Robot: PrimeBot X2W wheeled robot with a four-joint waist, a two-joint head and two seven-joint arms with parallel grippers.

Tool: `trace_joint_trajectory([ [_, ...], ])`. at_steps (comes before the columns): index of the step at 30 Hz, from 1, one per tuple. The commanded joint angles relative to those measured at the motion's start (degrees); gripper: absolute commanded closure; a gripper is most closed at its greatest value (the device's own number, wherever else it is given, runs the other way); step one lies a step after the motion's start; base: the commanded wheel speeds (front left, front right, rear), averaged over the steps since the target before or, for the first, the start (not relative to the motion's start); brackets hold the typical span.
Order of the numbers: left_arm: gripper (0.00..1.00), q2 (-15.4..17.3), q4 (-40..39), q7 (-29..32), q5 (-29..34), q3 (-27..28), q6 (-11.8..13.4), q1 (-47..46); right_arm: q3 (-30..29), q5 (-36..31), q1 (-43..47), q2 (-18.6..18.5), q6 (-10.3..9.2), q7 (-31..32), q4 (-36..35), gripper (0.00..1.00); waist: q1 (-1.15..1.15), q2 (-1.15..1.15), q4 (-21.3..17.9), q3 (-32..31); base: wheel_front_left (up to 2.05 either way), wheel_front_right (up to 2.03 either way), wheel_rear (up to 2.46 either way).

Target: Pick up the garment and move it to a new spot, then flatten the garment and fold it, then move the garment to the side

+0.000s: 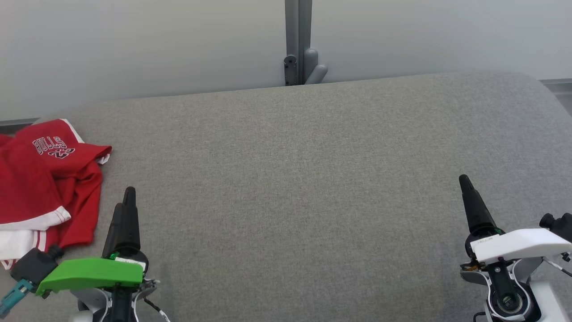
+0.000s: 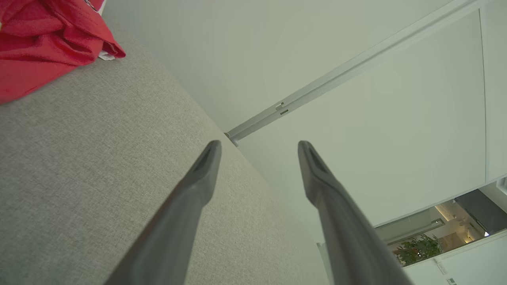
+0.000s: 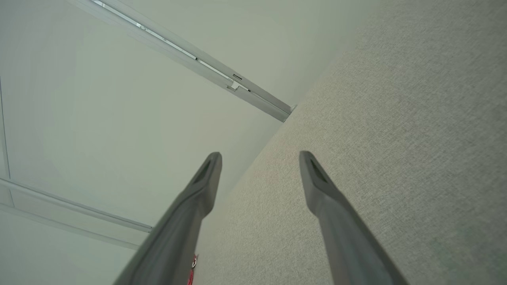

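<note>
The garment (image 1: 42, 188) is a red sports top with white trim and "BULLS" lettering, lying crumpled at the far left of the grey fabric surface (image 1: 304, 188); it also shows in the left wrist view's top left corner (image 2: 43, 43). My left gripper (image 1: 127, 199) stands just right of the garment, apart from it, and the left wrist view shows its jaws open (image 2: 259, 148) with nothing between them. My right gripper (image 1: 464, 181) is far off at the lower right, open (image 3: 259, 158) and empty over bare fabric.
A pale wall runs behind the surface, with a grey vertical post and bracket (image 1: 298, 49) at its middle. The surface's back edge is rounded and drops off toward the wall.
</note>
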Motion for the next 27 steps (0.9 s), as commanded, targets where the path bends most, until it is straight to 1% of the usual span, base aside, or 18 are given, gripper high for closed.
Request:
trace_joint_trajectory([
  [1, 0.0, 1.1, -1.04, -0.61, 3.28, -0.7, 0.52, -1.98, 0.28, -2.7, -1.45, -0.77, 0.02, -0.69, -1.53, 0.0, 0.0, 0.0, 0.02, -0.04, 0.0, 0.0, 0.0],
  [5, 0.0, 2.07, -1.34, -1.39, 8.82, -2.46, 1.5, -2.5, 0.89, -7.33, -1.29, -1.28, 0.02, -1.59, -2.41, 0.0, 0.0, 0.0, 0.06, -0.13, 0.0, 0.0, 0.0],
  [12, 0.0, 3.21, -2.34, -2.14, 15.52, -4.21, 2.71, -2.99, 1.86, -13.96, -1.33, -1.75, 0.03, -3.12, -3.81, 0.0, 0.0, 0.0, 0.11, -0.14, 0.0, 0.0, 0.0],
  [22, 0.0, 4.36, -3.15, -3.04, 22.83, -6.01, 4.07, -3.14, 3.29, -22.02, -0.96, -2.39, 0.03, -5.11, -4.77, 0.0, 0.0, 0.0, 0.13, -0.26, 0.0, 0.0, 0.0],
  [27, 0.0, 4.62, -2.93, -3.19, 24.81, -6.64, 4.36, -2.8, 3.84, -25.04, -0.7, -2.65, 0.03, -5.85, -4.04, 0.0, 0.0, 0.0, 0.11, -0.35, 0.0, 0.0, 0.0],
])
